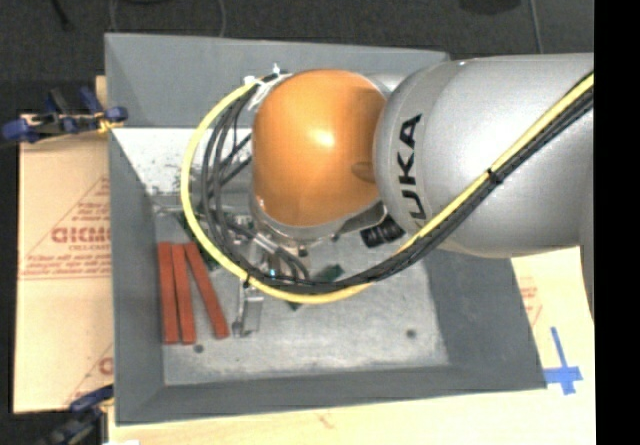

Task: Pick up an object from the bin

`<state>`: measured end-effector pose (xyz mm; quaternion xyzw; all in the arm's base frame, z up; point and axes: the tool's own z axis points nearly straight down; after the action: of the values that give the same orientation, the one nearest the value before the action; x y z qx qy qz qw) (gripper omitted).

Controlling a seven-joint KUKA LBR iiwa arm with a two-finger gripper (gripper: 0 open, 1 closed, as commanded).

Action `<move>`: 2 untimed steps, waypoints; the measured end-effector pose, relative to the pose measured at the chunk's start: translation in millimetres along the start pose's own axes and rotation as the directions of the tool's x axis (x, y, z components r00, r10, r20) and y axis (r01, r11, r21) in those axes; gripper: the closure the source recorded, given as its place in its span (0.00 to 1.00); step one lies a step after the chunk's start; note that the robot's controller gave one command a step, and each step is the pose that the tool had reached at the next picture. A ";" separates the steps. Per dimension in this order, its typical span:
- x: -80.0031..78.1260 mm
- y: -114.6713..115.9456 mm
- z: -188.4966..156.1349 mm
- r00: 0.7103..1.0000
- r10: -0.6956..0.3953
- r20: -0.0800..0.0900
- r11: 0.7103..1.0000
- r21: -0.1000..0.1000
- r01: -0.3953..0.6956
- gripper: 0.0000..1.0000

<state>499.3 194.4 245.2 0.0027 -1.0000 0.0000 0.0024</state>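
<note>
Fingers point(246, 313), apart or together I cannot tell, are hanging beside red sticks point(185, 293) lower left, probably lining up a grasp.

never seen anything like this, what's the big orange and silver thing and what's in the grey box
The big silver shape is a robot arm that comes in from the right. The orange dome is a cover on its wrist, with cables looped around it. The single camera looks down from above, a little to one side. Underneath is a grey metal bin. On its floor, at the left, lie three reddish-brown sticks close together. The arm's gripper hangs just right of them, mostly hidden under the wrist, so I cannot tell whether it holds anything.
</note>
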 end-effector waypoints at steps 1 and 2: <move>-66.5 23.8 118.9 0.993 -0.114 0.004 0.993 0.001 0.114 0.00; -120.4 -41.0 174.8 0.994 -0.107 0.016 0.994 0.000 0.107 0.00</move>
<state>619.1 154.0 69.8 0.0563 -0.9984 -0.0005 -0.0055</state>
